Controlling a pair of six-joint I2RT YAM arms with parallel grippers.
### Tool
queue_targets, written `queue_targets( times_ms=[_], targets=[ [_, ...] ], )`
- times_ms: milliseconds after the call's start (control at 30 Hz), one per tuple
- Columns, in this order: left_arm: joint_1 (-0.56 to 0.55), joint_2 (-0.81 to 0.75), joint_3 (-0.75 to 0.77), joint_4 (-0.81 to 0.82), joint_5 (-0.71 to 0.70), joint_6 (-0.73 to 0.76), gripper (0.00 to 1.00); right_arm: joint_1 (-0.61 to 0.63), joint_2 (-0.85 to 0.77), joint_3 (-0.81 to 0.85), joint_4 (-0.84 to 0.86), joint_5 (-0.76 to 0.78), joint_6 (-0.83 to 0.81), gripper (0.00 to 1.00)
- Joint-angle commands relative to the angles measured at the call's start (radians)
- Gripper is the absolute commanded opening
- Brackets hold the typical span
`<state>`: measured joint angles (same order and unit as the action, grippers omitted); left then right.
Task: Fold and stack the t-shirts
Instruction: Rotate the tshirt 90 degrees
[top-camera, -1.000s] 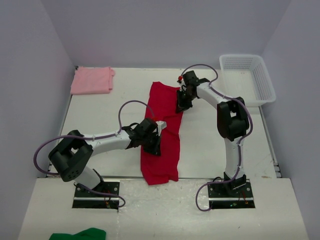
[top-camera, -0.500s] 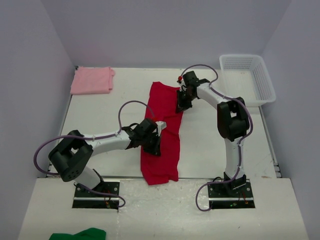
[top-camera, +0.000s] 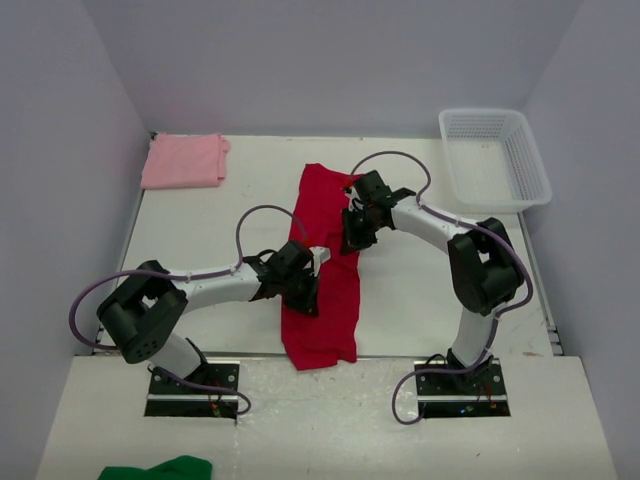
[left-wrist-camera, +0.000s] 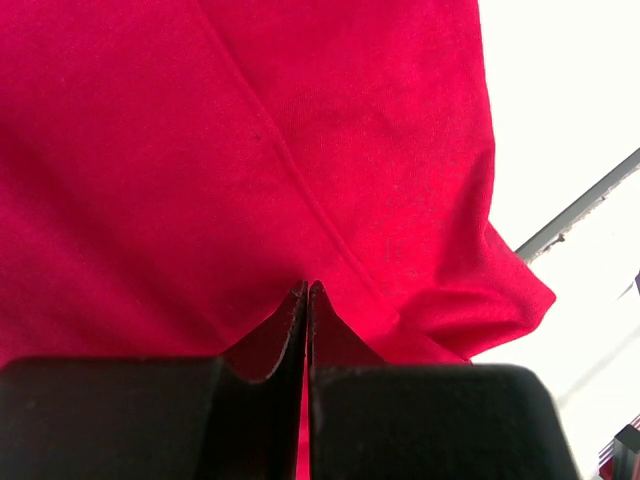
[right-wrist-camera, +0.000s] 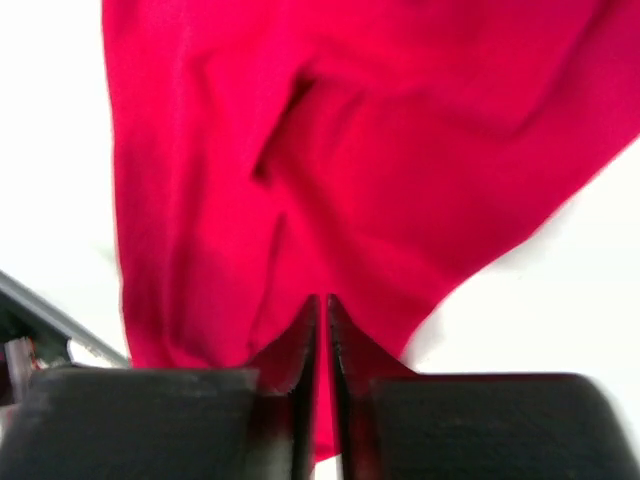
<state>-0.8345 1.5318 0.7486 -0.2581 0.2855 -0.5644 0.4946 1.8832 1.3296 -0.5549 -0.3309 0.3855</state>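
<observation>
The crimson red t-shirt (top-camera: 322, 270) lies as a long narrow strip from near the table's far edge to just over its near edge. My left gripper (top-camera: 305, 292) is shut on its left side near the middle. In the left wrist view the jaws (left-wrist-camera: 307, 288) pinch red cloth (left-wrist-camera: 250, 150). My right gripper (top-camera: 351, 237) is nearly shut above the shirt further back. In the right wrist view the jaws (right-wrist-camera: 320, 300) are over rumpled red cloth (right-wrist-camera: 350, 150). The pale pink t-shirt (top-camera: 184, 161) lies folded at the far left corner.
A white mesh basket (top-camera: 527, 165) stands at the far right. A green cloth (top-camera: 160, 468) lies off the table at the near left. White table (top-camera: 200, 230) shows on both sides of the red shirt.
My right gripper has moved nearer and slightly left. The left gripper has stayed in place on the shirt.
</observation>
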Motion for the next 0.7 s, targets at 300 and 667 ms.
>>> queue_targets(
  times_ms=[300, 667],
  targets=[
    [-0.005, -0.041, 0.043, 0.008, 0.026, 0.029, 0.00, -0.047, 0.074, 0.233, -0.095, 0.222, 0.000, 0.00],
    [-0.025, 0.004, 0.107, 0.002, 0.090, 0.084, 0.00, -0.060, 0.226, 0.401, -0.198, 0.283, -0.030, 0.00]
  ],
)
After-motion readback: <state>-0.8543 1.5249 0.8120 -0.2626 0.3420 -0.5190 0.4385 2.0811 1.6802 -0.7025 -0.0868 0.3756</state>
